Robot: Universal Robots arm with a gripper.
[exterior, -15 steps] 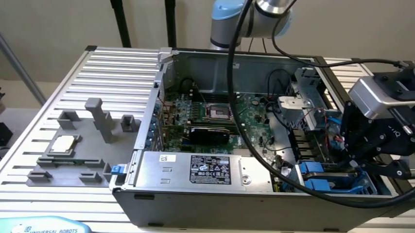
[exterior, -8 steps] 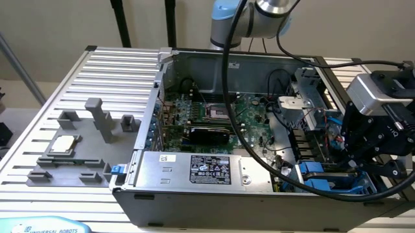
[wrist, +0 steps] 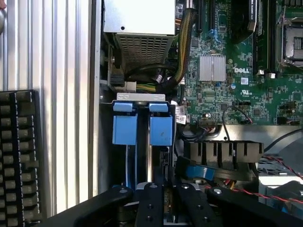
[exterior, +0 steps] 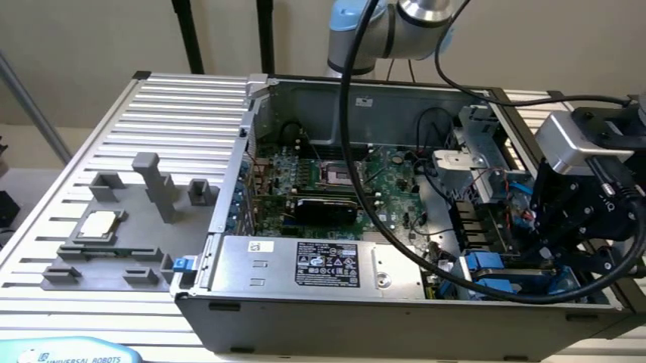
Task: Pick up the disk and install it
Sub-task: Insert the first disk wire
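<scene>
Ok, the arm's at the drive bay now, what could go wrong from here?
The gripper sits close by the two blue carrier tabs; a skewed push might jam against the bay's metal frame. Red wires and a blue connector lie right beside it and might snag. The arm's black cable drapes across the open case and might catch on its wall.

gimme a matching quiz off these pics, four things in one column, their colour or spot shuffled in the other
Things:
1. small square chip
2. motherboard
3. carrier tabs at the drive bay
4. keyboard

Colour or spot:
a. green
b. black
c. blue
d. on the grey fixture outside the case

Pairs: 1-d, 2-a, 3-c, 4-b
</scene>
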